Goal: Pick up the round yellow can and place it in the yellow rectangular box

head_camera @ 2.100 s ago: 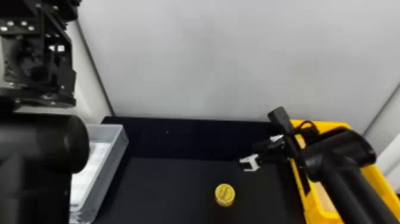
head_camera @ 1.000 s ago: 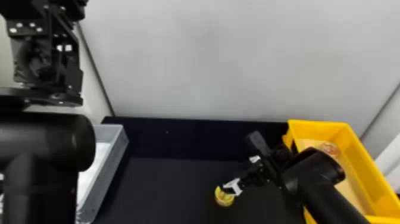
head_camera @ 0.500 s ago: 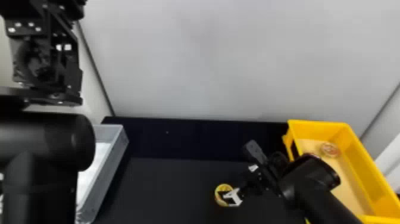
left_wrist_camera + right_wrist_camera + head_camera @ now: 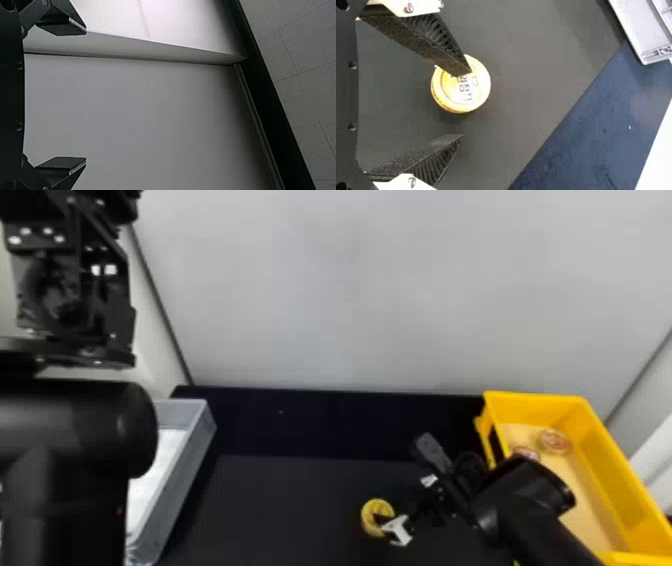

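The round yellow can (image 4: 376, 526) stands on the black table in the head view, beside my right gripper (image 4: 398, 501). In the right wrist view, one finger of my right gripper (image 4: 466, 103) overlaps the lid of the yellow can (image 4: 464, 89), while the other finger is apart from it; the jaws are wide open. The yellow rectangular box (image 4: 535, 406) is on the table's right, partly covered by my right arm. My left gripper (image 4: 75, 285) is parked high at the left; in the left wrist view the left gripper (image 4: 86, 95) is open and holds nothing.
Two round lidded cans (image 4: 554, 441) lie inside the box near its far end. A grey tray (image 4: 192, 450) stands on the left, partly behind my left arm. A pale wall (image 4: 350, 290) rises behind the table.
My right arm has swung away from over the box, leftward and nearer, bringing its gripper down to the can. In the last half second it shifted slightly nearer, uncovering another can in the box.
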Available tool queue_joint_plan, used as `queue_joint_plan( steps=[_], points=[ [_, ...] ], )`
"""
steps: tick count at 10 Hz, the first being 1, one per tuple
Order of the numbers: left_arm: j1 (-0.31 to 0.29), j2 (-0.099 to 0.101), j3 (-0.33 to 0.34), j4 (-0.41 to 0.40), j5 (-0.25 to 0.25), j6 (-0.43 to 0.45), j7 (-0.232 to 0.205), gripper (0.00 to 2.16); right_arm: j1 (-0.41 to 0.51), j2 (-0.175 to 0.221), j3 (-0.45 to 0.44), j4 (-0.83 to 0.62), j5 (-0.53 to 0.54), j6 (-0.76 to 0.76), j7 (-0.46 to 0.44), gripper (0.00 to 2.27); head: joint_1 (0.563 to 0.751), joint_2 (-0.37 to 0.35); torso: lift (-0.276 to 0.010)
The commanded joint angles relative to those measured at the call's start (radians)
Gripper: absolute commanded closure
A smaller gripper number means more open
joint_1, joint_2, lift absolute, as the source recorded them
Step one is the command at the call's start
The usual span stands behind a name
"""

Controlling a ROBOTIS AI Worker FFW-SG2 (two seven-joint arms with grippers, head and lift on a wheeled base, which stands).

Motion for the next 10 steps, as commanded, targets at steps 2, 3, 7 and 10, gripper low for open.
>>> queue_joint_plan(
  steps=[2,3,7,10],
  points=[
    [0.0,0.0,0.0,-0.001,0.0,0.004,0.0,0.13,0.01,0.001,-0.004,-0.003,0.004,0.002,0.004,0.08,0.663,0.054,-0.01],
    [0.0,0.0,0.0,-0.001,0.0,0.004,0.0,0.13,0.015,0.002,-0.004,-0.005,0.004,0.003,0.006,0.08,0.663,0.054,-0.01],
    [-0.002,0.003,-0.002,-0.001,0.0,0.005,0.0,0.13,0.021,0.004,-0.001,-0.005,0.004,0.002,0.012,0.08,0.663,0.054,-0.01],
    [0.0,0.002,0.0,-0.003,0.0,0.005,0.0,0.12,0.028,-0.007,-0.014,-0.062,0.026,0.005,0.015,0.08,0.663,0.054,-0.01]
  ],
)
